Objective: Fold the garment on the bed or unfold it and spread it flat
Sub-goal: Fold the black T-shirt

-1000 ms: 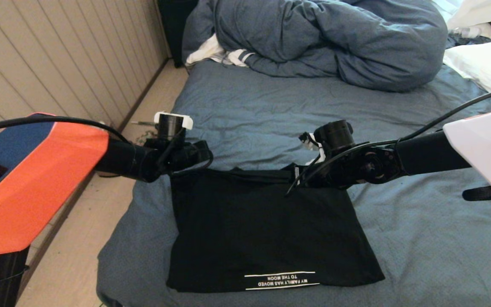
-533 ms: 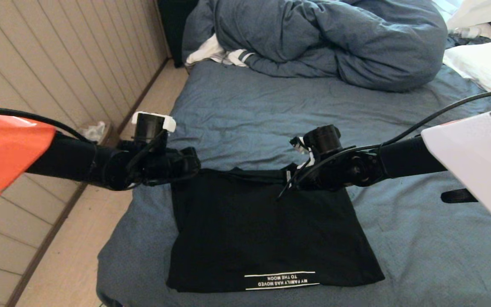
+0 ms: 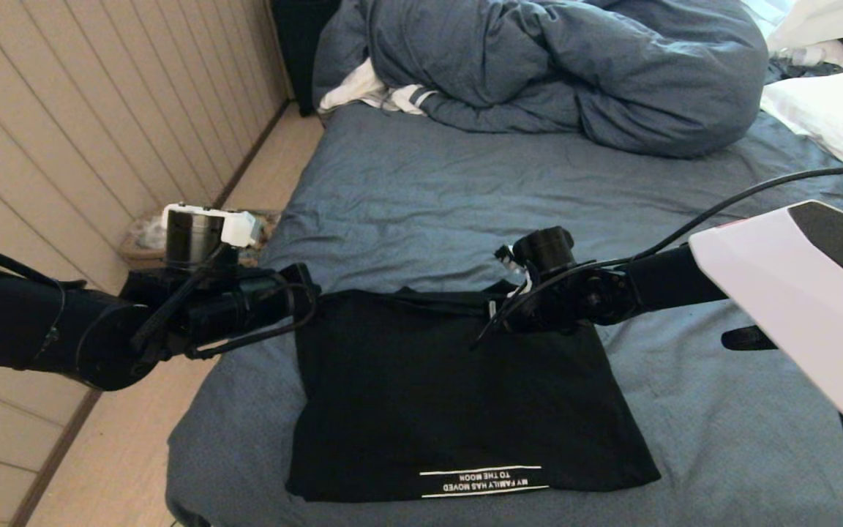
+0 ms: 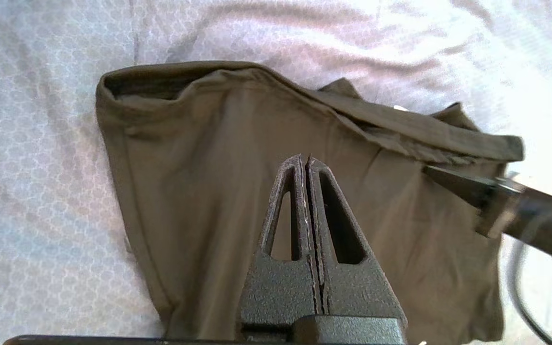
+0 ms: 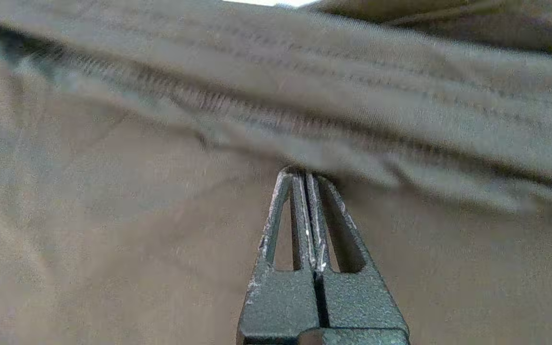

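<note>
Folded T-shirt (image 3: 458, 388) near bed's (image 3: 421, 176) front edge. Wrist cams only: left gripper (image 4: 306, 160) pressed together, empty; right gripper (image 5: 301, 175) too, against shirt fold.

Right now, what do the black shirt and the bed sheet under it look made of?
Shirt: thin, soft knit, probably cotton jersey; matte, drapes limply, edge folds over in soft layers. Sheet: blue-grey woven cloth, matte, finely creased; the left wrist view shows a small repeating texture. Fibre uncertain.
</note>
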### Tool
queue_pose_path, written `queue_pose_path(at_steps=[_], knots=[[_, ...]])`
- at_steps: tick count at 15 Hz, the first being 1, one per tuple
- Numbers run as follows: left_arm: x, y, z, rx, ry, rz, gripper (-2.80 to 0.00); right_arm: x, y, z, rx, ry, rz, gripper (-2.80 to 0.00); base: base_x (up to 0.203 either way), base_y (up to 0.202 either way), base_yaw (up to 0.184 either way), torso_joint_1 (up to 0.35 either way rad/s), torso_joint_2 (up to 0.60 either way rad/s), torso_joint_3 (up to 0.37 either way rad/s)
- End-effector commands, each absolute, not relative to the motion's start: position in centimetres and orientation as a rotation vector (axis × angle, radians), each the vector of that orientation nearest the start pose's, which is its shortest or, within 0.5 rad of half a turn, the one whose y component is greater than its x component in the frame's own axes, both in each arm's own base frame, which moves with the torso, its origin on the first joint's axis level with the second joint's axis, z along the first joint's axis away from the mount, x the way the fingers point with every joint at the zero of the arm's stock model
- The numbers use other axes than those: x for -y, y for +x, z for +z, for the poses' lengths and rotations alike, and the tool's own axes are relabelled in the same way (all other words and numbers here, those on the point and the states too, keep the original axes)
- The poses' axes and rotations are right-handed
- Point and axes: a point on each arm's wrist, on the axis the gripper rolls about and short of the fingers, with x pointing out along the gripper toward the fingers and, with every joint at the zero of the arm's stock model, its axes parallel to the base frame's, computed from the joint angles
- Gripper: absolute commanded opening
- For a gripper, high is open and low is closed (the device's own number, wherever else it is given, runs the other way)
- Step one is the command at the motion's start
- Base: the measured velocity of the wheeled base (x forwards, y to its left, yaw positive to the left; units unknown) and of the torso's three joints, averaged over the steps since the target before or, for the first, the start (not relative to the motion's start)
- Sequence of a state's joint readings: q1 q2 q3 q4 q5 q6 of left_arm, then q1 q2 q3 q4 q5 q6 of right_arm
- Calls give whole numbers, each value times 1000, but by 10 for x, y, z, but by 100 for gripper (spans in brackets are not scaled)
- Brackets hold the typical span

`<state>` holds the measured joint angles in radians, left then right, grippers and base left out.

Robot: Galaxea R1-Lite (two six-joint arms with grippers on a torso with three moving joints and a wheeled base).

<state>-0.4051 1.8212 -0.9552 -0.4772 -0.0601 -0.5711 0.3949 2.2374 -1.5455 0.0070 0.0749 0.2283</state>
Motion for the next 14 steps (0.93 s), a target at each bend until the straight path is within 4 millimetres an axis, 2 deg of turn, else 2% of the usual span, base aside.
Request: queue_pose_path(at_steps=[1,4,10,12,14], knots=[[134,308,171,-498,-493,-340,-280,-170,421,105,-757,108,350,-280,0,0,0,0,0,0],[134,309,165,-515,-488,-336,-280,-169,426,113,-726,116,349,-280,0,0,0,0,0,0],[135,309,159,-536,-482,-332,-280,-175,438,146,-601,138,367,-280,0,0,0,0,0,0],[135,310,157,-540,-481,-331,-280,-177,447,142,-585,133,338,-280,0,0,0,0,0,0],[135,311,154,-548,-481,-327,-280,-178,459,130,-575,120,286,-280,0,0,0,0,0,0]])
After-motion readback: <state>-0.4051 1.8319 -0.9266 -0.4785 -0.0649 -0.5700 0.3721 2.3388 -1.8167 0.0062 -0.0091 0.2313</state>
